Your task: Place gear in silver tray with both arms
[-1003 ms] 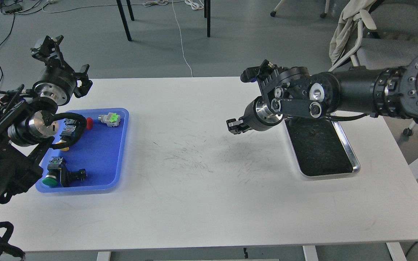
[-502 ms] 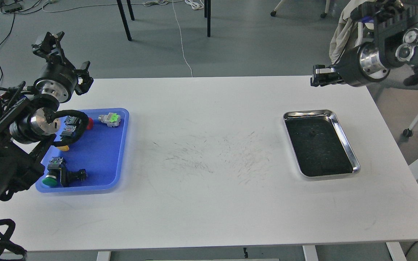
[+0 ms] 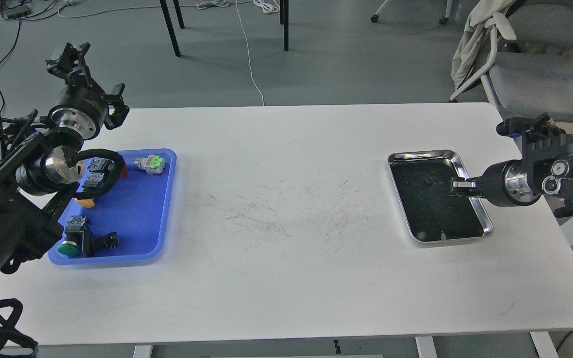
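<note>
Left arm comes in from 9 o'clock edge, elbow low, forearm rising twd 1 o'clock; wrist bent up so left pincer (image 3: 75, 57) points at 12, held high over the floor just past the bench's (image 3: 286, 278) far-left corner. Fingers dark, seen at an angle w/ clutter behind, so can't tell if wide or narrow; nothing visibly held.

Right arm enters from 3 o'clock edge, forearm near level, pointing twd 9. Right pincer (image 3: 459, 186) sits at the right rim of the silver tray (image 3: 485, 221), tips reaching just over the rim onto the dark inside. Seen small & side-on; fingers shut.

Silver tray lies flat at bench's 3 o'clock side, long axis running roughly 12–6, slightly skewed. A tiny dark speck near its far end; too small to ID.

Blue tray (image 3: 159, 209) at 9 o'clock side, under left arm's wrist section, holds several small parts: a green-tagged silver part (image 3: 150, 163) at far end, a green-capped black part (image 3: 75, 241) at near end.
</note>
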`<move>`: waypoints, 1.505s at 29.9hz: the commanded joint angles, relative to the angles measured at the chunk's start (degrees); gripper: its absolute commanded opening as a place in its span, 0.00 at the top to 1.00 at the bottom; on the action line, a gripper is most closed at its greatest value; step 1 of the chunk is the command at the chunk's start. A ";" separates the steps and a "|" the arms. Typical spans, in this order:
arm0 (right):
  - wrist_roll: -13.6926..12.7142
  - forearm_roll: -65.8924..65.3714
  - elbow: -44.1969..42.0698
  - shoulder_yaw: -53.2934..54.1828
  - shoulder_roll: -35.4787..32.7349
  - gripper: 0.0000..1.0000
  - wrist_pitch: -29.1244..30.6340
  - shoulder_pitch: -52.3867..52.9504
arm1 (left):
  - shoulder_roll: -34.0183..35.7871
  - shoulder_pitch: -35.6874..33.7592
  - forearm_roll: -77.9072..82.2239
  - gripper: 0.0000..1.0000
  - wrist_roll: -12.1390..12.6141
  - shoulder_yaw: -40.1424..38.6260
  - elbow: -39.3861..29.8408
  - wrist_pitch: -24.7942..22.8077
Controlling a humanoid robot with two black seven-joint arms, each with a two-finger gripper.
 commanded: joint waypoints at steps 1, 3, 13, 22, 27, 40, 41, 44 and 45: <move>-0.01 -1.87 -1.20 0.57 0.23 0.97 -0.03 -2.68 | -0.07 -0.01 0.01 0.02 0.01 0.06 -0.01 0.07; -0.01 -1.96 -1.21 1.01 0.23 0.97 -0.03 -2.86 | -0.07 -0.01 0.01 0.02 0.01 0.06 -0.01 0.07; -0.01 -1.96 -1.65 1.71 1.37 0.70 -0.82 -2.77 | -0.07 -0.19 0.01 0.02 0.01 0.06 -0.01 0.42; -0.09 -1.17 -2.08 4.61 0.76 0.06 -0.82 -2.34 | 0.11 -0.19 0.01 0.02 0.01 0.06 -0.01 0.42; -0.01 -0.38 -2.61 11.37 -0.21 0.06 -1.26 -2.07 | 0.19 -0.36 0.01 0.02 0.09 0.06 -0.01 0.42; 7.03 18.31 -10.87 62.76 -2.23 0.06 -3.37 -14.09 | 3.45 -2.82 0.01 0.02 1.85 -0.03 -4.75 1.56; 7.02 22.43 -10.96 66.72 -2.23 0.06 -3.11 -15.85 | 3.36 -3.43 0.01 0.02 2.03 0.06 -4.67 1.91; 7.46 36.06 -11.49 75.69 -2.06 0.06 -1.70 -21.21 | 3.10 -3.88 0.09 0.02 2.11 0.06 -4.49 1.91; 7.64 39.93 -12.01 78.59 -1.79 0.06 -1.26 -23.49 | 3.01 -3.88 0.09 0.02 2.11 0.06 -4.40 1.91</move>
